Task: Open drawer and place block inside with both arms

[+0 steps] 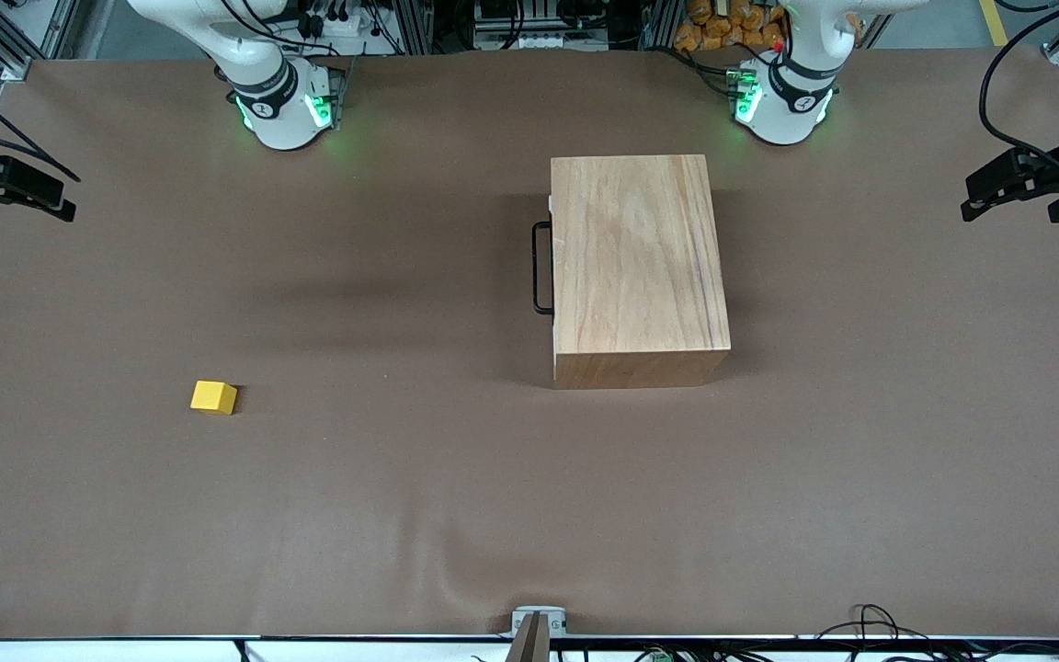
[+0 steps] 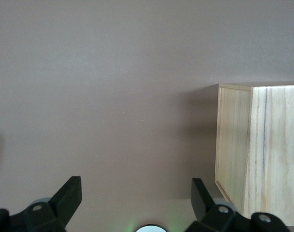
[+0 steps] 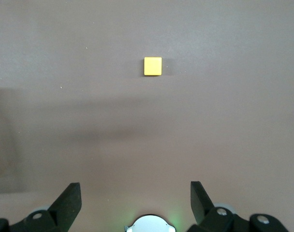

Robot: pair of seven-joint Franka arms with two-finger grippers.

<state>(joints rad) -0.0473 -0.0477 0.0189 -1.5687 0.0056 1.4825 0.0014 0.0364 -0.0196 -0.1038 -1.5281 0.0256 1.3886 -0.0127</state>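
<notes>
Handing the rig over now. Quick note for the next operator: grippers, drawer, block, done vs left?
Left gripper: open, empty, up over bare table beside the wooden box.
Right gripper: open, empty, high over the table with the block in its view.
Drawer: shut, handle facing the right arm's end of the table.
Block: on the table toward the right arm's end, nearer the front camera than the box, untouched.
Done: nothing.
Left: pull the drawer open, pick up the block, place it inside.
</notes>
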